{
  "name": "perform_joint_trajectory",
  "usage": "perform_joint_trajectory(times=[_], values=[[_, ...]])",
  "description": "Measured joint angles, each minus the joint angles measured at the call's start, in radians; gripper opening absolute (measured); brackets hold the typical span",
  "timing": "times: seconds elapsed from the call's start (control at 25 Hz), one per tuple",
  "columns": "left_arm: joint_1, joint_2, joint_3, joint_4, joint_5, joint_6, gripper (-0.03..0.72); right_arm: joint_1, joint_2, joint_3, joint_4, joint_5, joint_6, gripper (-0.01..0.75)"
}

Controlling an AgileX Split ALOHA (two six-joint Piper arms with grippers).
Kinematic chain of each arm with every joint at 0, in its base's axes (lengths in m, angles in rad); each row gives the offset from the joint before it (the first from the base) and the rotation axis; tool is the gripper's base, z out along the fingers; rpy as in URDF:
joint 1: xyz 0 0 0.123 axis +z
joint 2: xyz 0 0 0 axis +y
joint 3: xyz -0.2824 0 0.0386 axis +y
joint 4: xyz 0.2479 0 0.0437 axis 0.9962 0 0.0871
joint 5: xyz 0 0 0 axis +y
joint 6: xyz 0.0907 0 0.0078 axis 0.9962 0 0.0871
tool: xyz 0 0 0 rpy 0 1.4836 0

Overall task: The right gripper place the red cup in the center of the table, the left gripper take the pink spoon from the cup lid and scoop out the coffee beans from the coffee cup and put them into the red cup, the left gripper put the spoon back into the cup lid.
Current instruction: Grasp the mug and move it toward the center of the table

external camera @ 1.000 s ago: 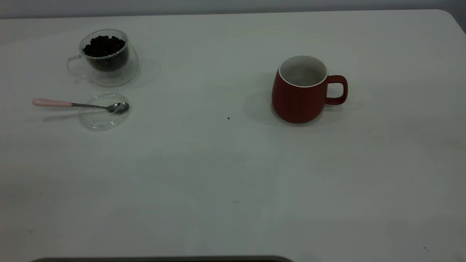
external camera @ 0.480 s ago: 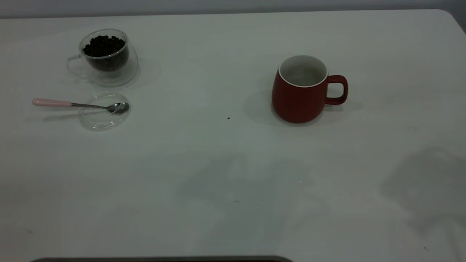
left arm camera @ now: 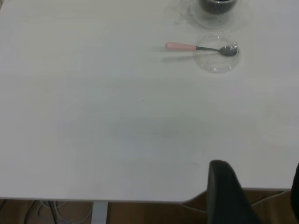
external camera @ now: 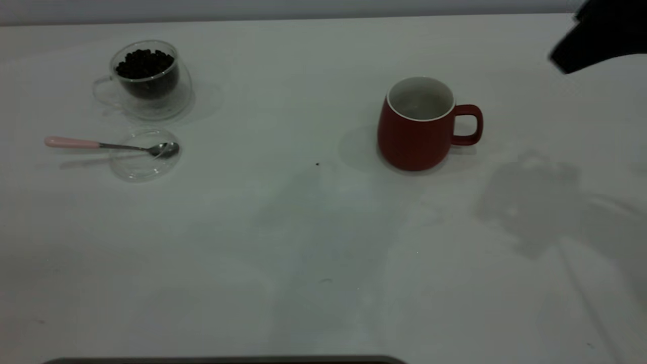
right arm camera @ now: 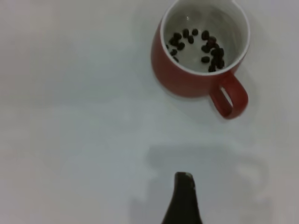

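Observation:
The red cup [external camera: 422, 124] stands upright right of the table's middle, handle to the right. In the right wrist view the red cup [right arm camera: 201, 51] holds several coffee beans [right arm camera: 201, 44]. The coffee cup [external camera: 146, 76] with beans stands at the far left. The pink spoon [external camera: 111, 145] lies with its bowl on the cup lid [external camera: 144, 164] in front of it. My right gripper [external camera: 601, 35] hangs high at the far right, away from the red cup. My left gripper [left arm camera: 259, 186] is open and empty over the table's edge, far from the spoon [left arm camera: 201, 47].
The white table [external camera: 313, 242] carries a tiny dark speck [external camera: 317, 164] left of the red cup. The right arm's shadow [external camera: 530, 197] lies on the table to the right of the red cup. The table's edge [left arm camera: 140, 200] shows in the left wrist view.
The right arm has come into the exterior view at the top right, and its shadow has slid up toward the red cup. The cups, lid and spoon have not moved.

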Motion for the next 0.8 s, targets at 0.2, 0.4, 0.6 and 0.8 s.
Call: perform_joint_trajectory(times=[0.2,0.4,0.6,0.8], values=[[0.0,0.0,0.0,0.0,0.0,0.0,0.399,0.004,0.17,-0.092,-0.011,-0.025,0.006,0.654],[0.0,0.0,0.0,0.0,0.0,0.0,0.399,0.008,0.306,-0.167,-0.038,-0.025,0.008,0.644],[0.0,0.0,0.0,0.0,0.0,0.0,0.399,0.057,0.385,-0.239,-0.067,-0.053,0.008,0.635],[0.0,0.0,0.0,0.0,0.0,0.0,0.399,0.115,0.452,-0.289,-0.098,-0.104,0.008,0.627]])
